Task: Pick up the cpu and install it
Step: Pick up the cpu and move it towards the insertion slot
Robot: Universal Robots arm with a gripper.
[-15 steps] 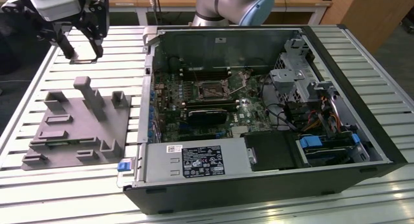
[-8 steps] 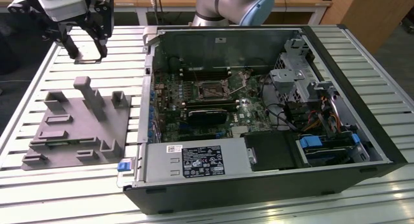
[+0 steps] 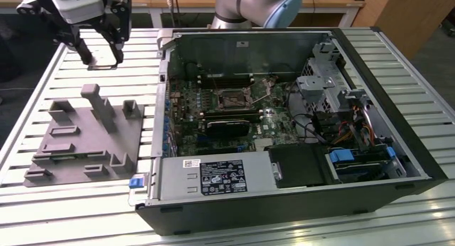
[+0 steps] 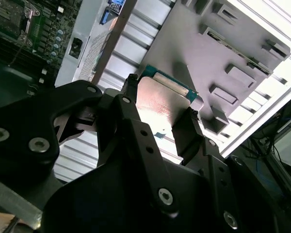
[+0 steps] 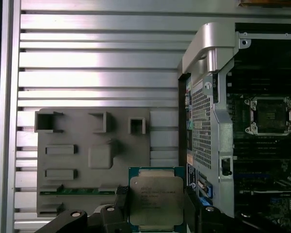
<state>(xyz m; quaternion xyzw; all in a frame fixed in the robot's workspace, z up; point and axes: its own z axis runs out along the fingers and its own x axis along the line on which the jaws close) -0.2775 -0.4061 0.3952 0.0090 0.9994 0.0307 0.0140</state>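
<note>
The cpu (image 5: 156, 200), a flat square chip with a pale metal top and green rim, sits between my two black fingers. My gripper (image 5: 156, 213) is shut on its opposite edges in both wrist views, with the cpu (image 4: 161, 102) level in my gripper (image 4: 160, 114). In the exterior view my gripper (image 3: 103, 59) hangs above the slatted table at the far left. It is off the grey holder block (image 3: 85, 139) and well clear of the open computer case. The black socket frame (image 3: 231, 101) on the motherboard lies open; it is also in the first wrist view (image 5: 271, 115).
The open computer case (image 3: 419, 166) lies on its side at the exterior view's right, with cables, drive bays and a power supply (image 3: 213, 179). Its silver wall (image 5: 218, 121) rises between my gripper and the motherboard. The holder block (image 5: 87, 160) has several upright posts.
</note>
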